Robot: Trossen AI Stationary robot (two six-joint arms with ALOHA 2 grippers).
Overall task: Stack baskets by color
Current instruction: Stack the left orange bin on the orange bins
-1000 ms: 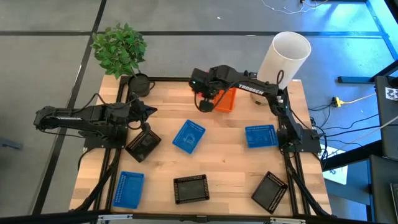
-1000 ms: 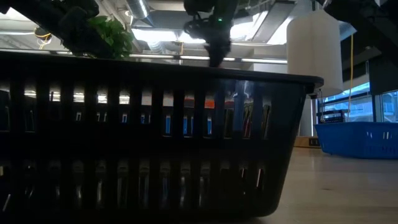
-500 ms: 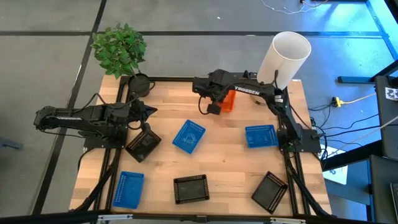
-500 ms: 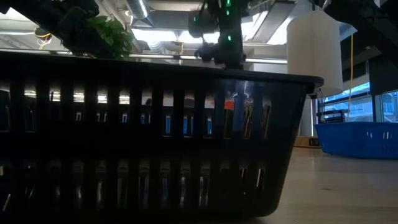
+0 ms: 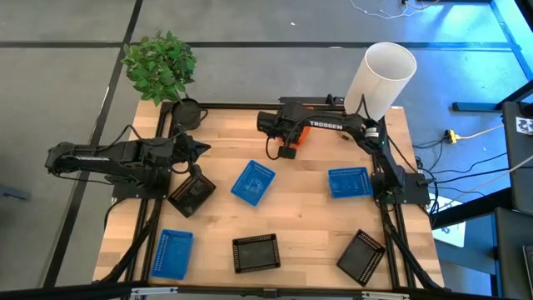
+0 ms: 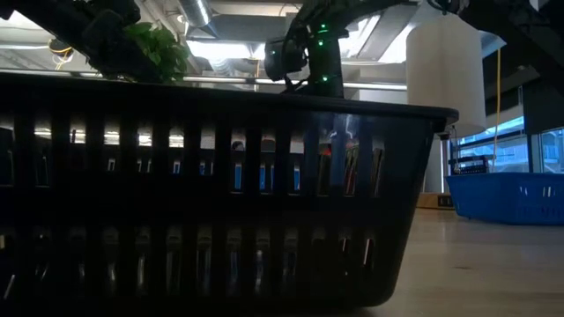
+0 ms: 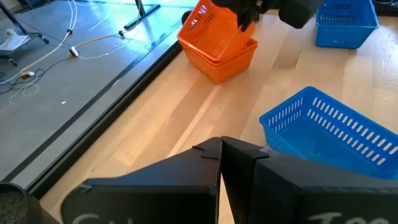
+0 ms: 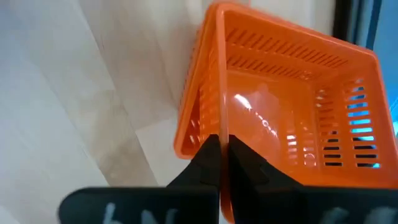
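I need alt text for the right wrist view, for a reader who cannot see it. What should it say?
The right gripper, its jaws shut on the rim of an orange basket, holds it tilted over a second orange basket nested beneath. Pale wooden table fills the left of the picture.

The table (image 5: 283,208) is pale wood with a lengthwise grain, edged by a black frame. Three baskets are blue (image 5: 252,182) (image 5: 349,182) (image 5: 174,252), their walls slatted and their bottoms solid and smooth. Three more are black (image 5: 256,252) (image 5: 361,256) (image 5: 191,193), with the same slatted walls. The nested baskets (image 7: 217,43) at the far edge are bright orange, probably two or three together. The cylinder (image 5: 380,79) is white, the plant (image 5: 160,66) green, and both arms are dark.
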